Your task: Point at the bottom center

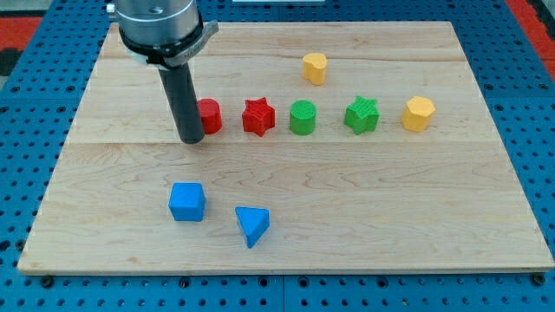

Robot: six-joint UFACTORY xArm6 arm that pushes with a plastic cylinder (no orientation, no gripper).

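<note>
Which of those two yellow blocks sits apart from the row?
The yellow block nearer the view's top. The other yellow block ends the row at the view's right, beside the green star.

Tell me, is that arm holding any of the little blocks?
Nothing is held. My tip is a bare rod that only pushes; it stands just at the view's left of the red cylinder.

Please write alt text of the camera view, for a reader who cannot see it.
My tip rests on a wooden board, just left of a red cylinder that begins a row of blocks. A blue cube and blue wedge lie nearer the view's bottom.
</note>
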